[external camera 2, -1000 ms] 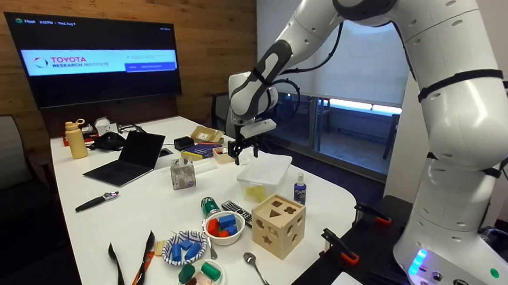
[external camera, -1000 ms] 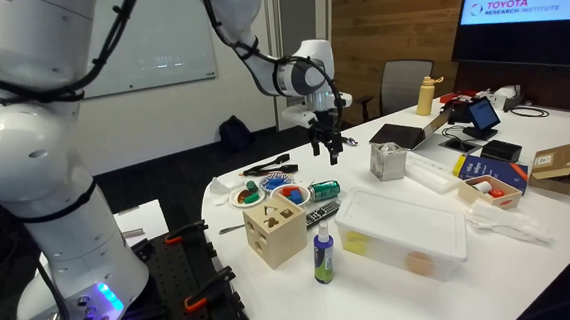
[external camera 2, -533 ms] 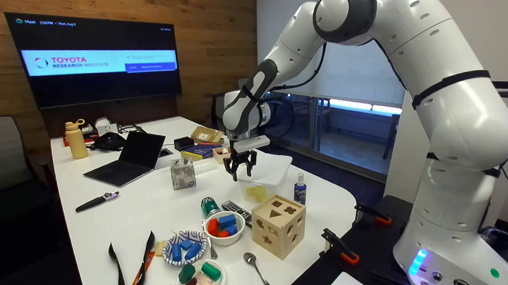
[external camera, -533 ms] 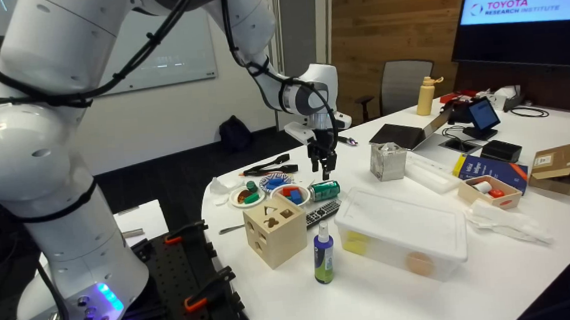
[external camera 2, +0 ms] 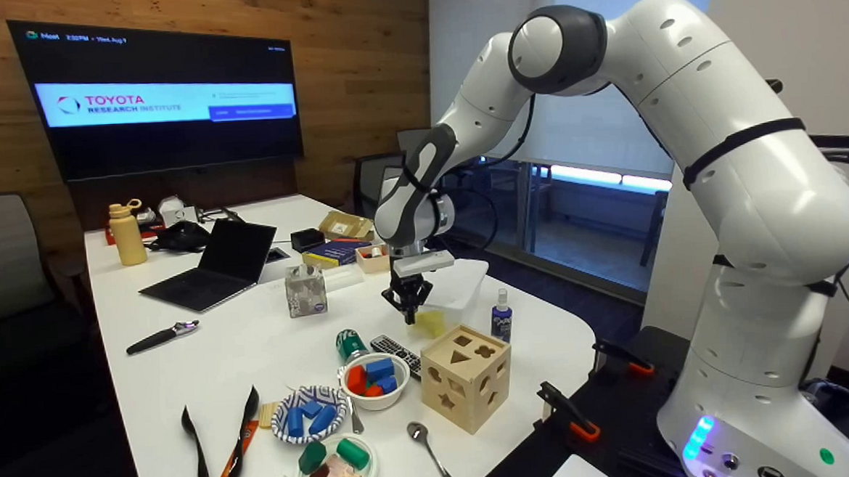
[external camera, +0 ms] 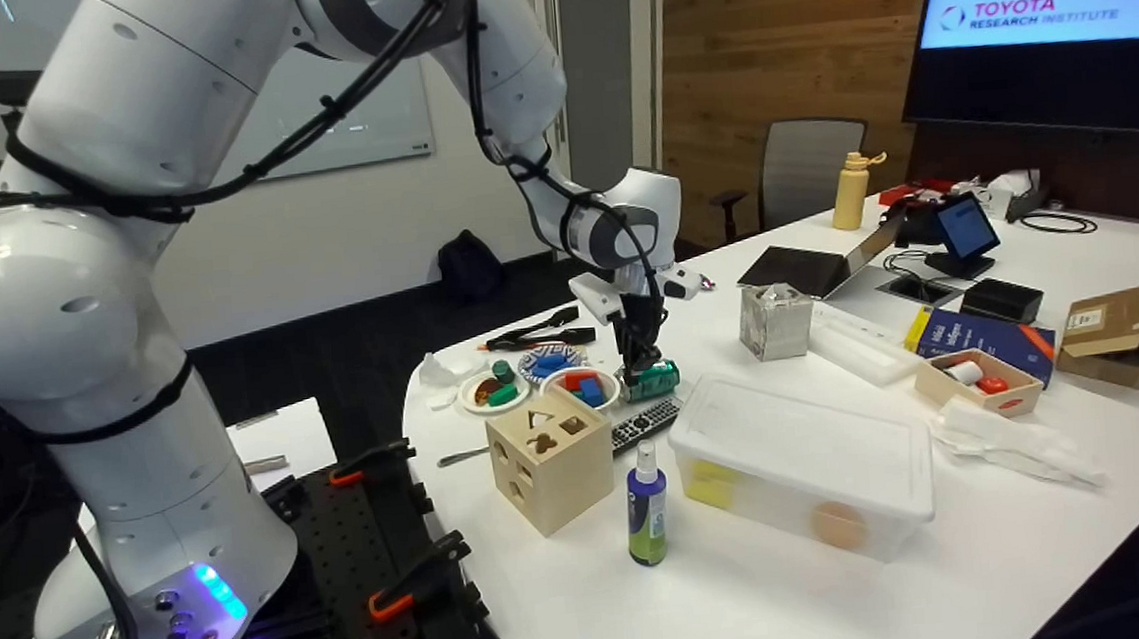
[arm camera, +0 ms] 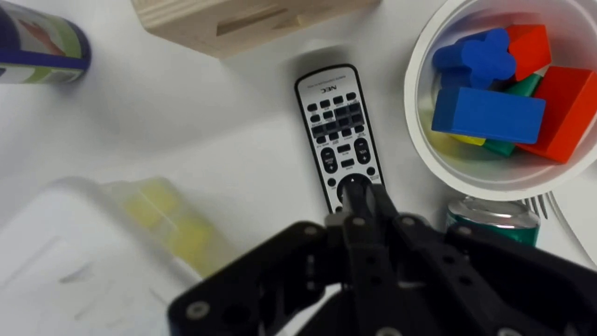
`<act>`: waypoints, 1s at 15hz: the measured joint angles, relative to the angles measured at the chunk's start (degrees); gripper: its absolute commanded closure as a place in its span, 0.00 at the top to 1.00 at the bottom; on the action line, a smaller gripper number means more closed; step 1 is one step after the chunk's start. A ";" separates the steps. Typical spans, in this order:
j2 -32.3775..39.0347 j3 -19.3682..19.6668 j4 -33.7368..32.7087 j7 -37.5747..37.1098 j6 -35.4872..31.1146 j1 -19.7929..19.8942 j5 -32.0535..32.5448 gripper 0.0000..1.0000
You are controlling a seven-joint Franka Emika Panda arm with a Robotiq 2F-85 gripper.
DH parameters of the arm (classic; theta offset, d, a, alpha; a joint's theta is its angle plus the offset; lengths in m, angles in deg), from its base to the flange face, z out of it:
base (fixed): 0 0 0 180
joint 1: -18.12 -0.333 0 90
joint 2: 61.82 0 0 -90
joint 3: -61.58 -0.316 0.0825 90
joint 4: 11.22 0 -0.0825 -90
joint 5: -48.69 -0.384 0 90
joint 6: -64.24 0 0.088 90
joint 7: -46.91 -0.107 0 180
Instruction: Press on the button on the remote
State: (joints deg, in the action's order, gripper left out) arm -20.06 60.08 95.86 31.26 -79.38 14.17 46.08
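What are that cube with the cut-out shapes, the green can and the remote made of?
The cube looks like bare, pale wood: grain lines show in the wrist view. The can is probably metal, glossy green with a shiny silver end. The remote is likely plastic, judging by its smooth printed face; sheen hard to judge.

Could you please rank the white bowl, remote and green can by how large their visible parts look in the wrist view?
1. White bowl, cut off by the frame
2. Remote, partly behind the gripper
3. Green can, also partly hidden
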 measured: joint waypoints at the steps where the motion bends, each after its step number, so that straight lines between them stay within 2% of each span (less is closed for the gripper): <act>1: 0.96 -0.01 -0.37 0.24 -0.57 0.04 -0.71 0.00; 15: 12.02 -0.30 -10.34 0.78 -1.64 0.54 -3.19 0.00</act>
State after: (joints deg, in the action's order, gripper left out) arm -8.05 59.78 85.52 32.03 -81.02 14.72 42.90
